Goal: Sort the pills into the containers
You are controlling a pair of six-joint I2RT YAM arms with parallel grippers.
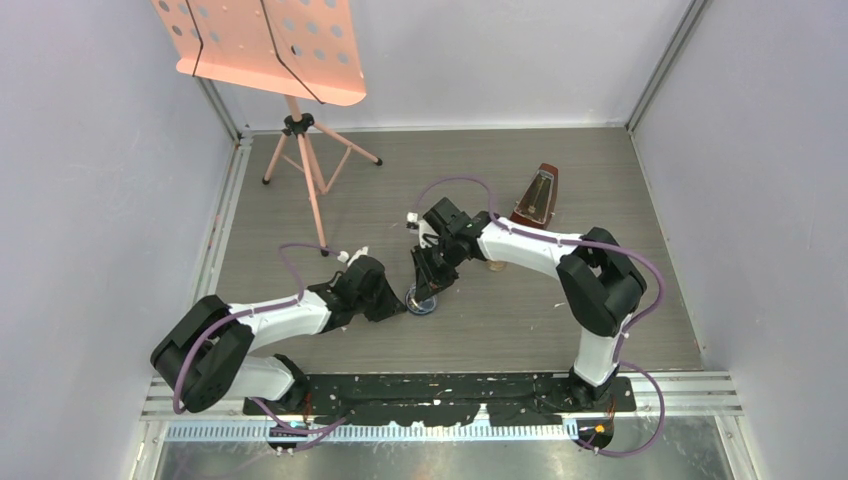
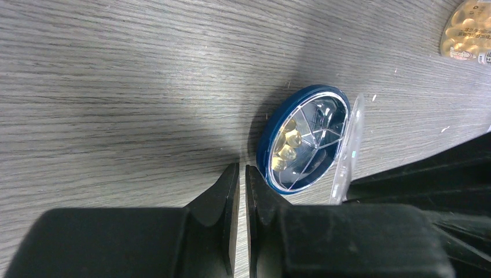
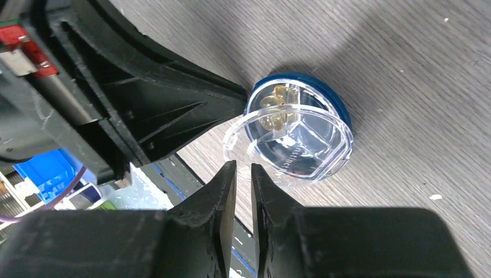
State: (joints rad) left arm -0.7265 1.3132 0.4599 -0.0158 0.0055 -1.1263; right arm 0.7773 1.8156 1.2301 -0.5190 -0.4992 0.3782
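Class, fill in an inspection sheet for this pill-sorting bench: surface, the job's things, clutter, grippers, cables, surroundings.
Surface: grey wood-grain table, with a few white flecks.
Job's things: round dark-blue dish with clear dividers, its clear lid open; yellowish pills in one compartment; amber bottle lying apart from the dish.
Clutter: brown pyramid-shaped metronome.
Grippers: left gripper and right gripper both shut, holding nothing, close to the dish.
Cables: purple cables running along both arms.
Surroundings: pink perforated music stand; grey walls.
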